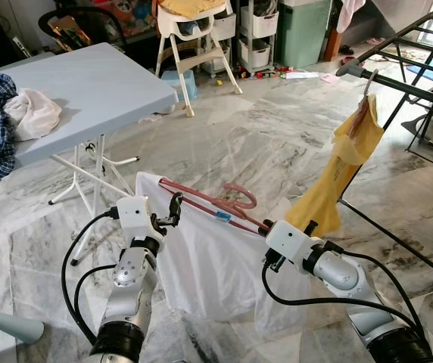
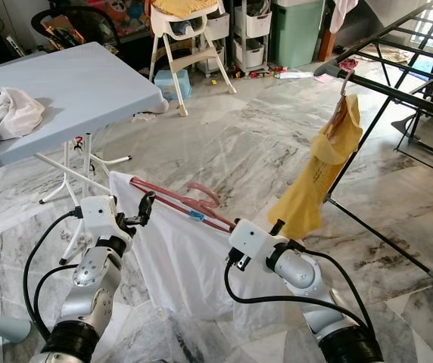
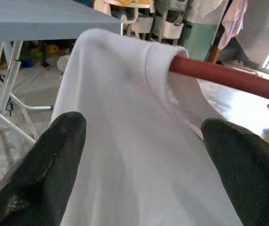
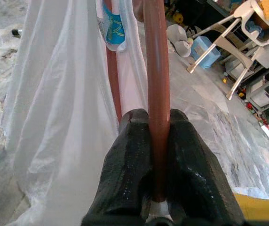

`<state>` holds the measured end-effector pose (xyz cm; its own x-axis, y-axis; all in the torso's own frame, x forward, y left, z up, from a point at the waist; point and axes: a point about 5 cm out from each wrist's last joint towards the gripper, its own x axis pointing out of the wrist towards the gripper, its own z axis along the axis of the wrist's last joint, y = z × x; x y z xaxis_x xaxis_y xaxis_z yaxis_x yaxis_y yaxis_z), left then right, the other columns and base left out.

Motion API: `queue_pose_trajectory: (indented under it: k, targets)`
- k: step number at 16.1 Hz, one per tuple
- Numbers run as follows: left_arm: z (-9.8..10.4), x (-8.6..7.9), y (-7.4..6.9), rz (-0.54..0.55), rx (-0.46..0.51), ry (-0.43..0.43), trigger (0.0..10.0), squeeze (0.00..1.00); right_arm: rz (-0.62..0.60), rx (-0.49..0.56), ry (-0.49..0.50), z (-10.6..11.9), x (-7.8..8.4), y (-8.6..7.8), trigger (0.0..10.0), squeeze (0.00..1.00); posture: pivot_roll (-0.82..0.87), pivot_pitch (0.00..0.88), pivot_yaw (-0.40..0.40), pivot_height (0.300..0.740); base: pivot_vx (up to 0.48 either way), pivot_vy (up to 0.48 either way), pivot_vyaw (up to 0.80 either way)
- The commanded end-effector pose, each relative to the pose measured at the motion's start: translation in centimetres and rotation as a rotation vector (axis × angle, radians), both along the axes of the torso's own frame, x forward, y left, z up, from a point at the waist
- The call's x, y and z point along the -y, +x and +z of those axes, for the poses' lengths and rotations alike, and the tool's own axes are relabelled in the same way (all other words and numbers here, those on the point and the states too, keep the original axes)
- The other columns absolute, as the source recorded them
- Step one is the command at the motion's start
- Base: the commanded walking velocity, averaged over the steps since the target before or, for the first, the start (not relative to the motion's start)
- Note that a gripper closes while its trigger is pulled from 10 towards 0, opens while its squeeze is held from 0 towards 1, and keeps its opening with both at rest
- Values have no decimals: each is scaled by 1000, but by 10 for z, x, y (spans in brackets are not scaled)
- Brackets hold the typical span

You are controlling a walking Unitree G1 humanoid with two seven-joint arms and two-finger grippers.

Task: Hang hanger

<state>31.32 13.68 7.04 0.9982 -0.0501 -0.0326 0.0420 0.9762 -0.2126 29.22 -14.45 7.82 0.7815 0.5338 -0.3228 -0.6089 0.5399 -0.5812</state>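
Gripping the pink hanger [image 1: 215,206] rod, right end effector [image 4: 159,141] is clamped tight. White shirt [image 1: 216,272] drapes from the hanger above the floor. Left end effector [image 1: 174,209] sits at the shirt's shoulder, fingers [image 3: 54,160] spread apart. Drying rack [image 1: 406,83] stands at right.

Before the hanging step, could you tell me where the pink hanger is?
The pink hanger, with a white shirt, is held up low and centre between both arms, left of the yellow garment on the drying rack.

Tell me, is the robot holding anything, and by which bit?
The right gripper pinches one arm of the pink plastic hanger carrying a white shirt. The left gripper is open.
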Motion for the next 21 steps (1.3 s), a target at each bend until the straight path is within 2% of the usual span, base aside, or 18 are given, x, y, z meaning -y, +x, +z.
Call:
queue_pose_trajectory:
  k: [1, 3, 4, 5, 6, 15, 21]
  targets:
    - [3, -5, 4, 24, 11, 31, 10000, 1000, 28, 50, 40, 15, -7, 2, 0, 0, -140, 13, 98, 740, 0, 0, 0]
    - [4, -5, 7, 29, 13, 42, 10000, 1000, 42, 51, 45, 17, -8, 1, 0, 0, -145, 12, 97, 740, 0, 0, 0]
    - [4, -4, 9, 23, 12, 26, 8706, 0, 48, 50, 48, 17, -9, 0, 0, 0, -148, 10, 96, 740, 0, 0, 0]
    - [5, -3, 11, 27, 14, 32, 3608, 0, 51, 51, 47, 17, -9, 0, 0, 0, -151, 10, 96, 740, 0, 0, 0]
    - [5, -2, 12, 27, 12, 29, 0, 0, 51, 51, 48, 17, -9, 0, 0, 0, -152, 8, 95, 740, 0, 0, 0]
    - [2, -13, 15, 56, 5, 49, 0, 0, 45, 52, 47, 18, -8, 0, 0, 0, -153, 1, 106, 740, 0, 0, 0]
    - [3, -14, 17, 59, 9, 52, 0, 0, 50, 50, 45, 18, -8, 0, 0, 0, -155, 2, 104, 740, 0, 0, 0]
